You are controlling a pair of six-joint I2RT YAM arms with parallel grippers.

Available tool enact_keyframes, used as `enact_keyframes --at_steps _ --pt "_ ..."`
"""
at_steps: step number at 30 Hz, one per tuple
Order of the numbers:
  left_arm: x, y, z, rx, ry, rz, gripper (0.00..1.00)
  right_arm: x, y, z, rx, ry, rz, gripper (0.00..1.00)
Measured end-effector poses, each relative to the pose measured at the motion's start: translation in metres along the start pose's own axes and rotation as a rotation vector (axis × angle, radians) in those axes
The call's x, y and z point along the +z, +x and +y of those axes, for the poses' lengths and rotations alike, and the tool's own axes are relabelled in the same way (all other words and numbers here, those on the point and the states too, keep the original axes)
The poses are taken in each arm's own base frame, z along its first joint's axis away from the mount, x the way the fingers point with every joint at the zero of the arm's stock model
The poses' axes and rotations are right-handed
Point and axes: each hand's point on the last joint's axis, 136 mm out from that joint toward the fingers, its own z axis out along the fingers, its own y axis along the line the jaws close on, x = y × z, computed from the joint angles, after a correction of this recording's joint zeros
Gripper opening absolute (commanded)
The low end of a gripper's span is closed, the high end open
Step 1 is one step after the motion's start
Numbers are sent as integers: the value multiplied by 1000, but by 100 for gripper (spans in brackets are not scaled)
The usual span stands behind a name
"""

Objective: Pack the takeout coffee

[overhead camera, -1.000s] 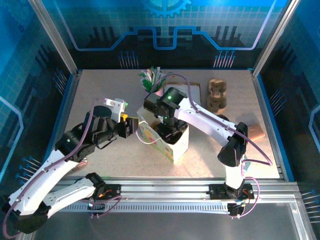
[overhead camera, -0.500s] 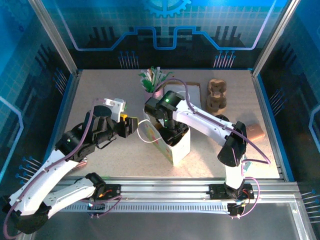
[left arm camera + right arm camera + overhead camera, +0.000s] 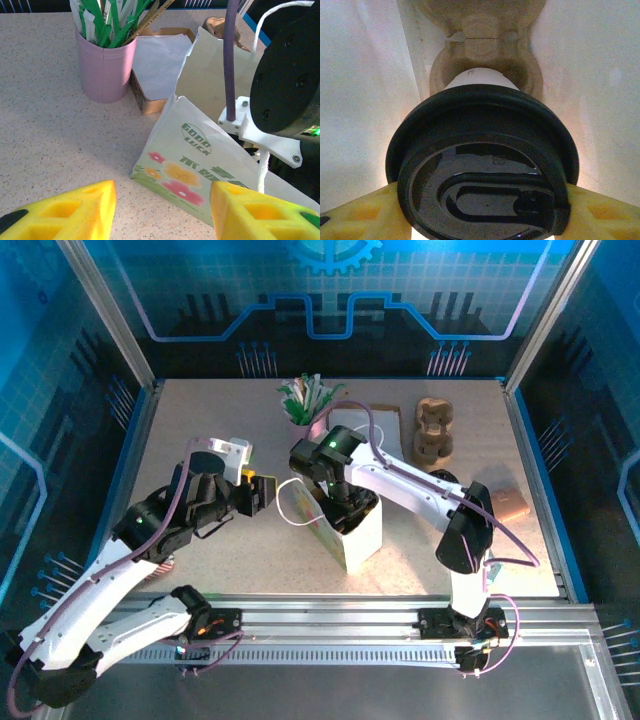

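Near the middle of the tabletop (image 3: pixel 190 430) stands a flowered paper bag (image 3: pixel 358 540) with its mouth open upward, and the right gripper (image 3: pixel 345 512) reaches down into it. Inside the bag, the right wrist view shows its yellow fingers (image 3: pixel 357 212) tight against either side of the black lid (image 3: pixel 485 175), gripping the white coffee cup (image 3: pixel 475 77) from above. The cup's lower end is at a round pocket of a brown cardboard carrier (image 3: pixel 485 42) on the bag's floor, though I cannot tell whether it is fully seated. The left gripper (image 3: pixel 162 212) hovers just beside the bag's left side, jaws partly open and holding nothing. Toward the far edge stands a pink cup (image 3: pixel 105 72) of green-and-white sachets, a brown box (image 3: pixel 150 100) lined with white paper sits just beside it, and a second cardboard carrier (image 3: pixel 433 430) lies toward the far right corner
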Motion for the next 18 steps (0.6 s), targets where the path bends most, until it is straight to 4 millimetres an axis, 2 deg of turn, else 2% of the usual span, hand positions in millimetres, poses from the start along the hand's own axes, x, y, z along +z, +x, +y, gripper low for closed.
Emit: enact_keyframes --at_steps 10,18 --pt "1 1 0 0 -2 3 53 -1 1 -5 54 -20 -33 46" --pt "2 2 2 8 -8 5 53 7 2 -6 66 -28 -28 46"
